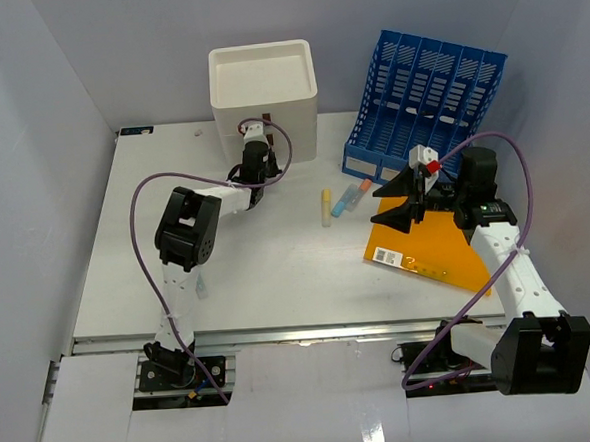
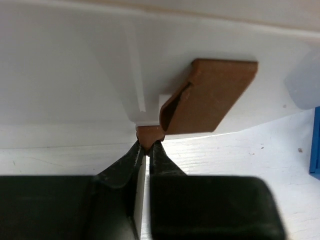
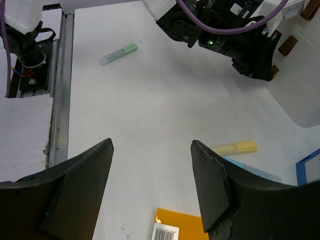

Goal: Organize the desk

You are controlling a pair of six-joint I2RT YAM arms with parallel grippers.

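1. My left gripper is pinched shut on the tip of a brown pull tab on the front of the white drawer box, upper centre of the top view. My right gripper hangs right of centre, jaws wide apart with nothing between them.
2. The desk fills the middle of the top view, with the box and a blue file rack at its far edge.
3. The hold is only on the tab's very end, so I judge a pull could slip off.
4. Nothing braces the box, so pulling might drag it forward instead of opening a drawer.
5. The left wrist view best shows the pinch, plus a second tab at its upper right. From above, the wrist hides the pinch.
6. The right wrist view shows a green highlighter clearly at its upper left, and only the barcode corner of the orange folder. The top view shows most of that folder.
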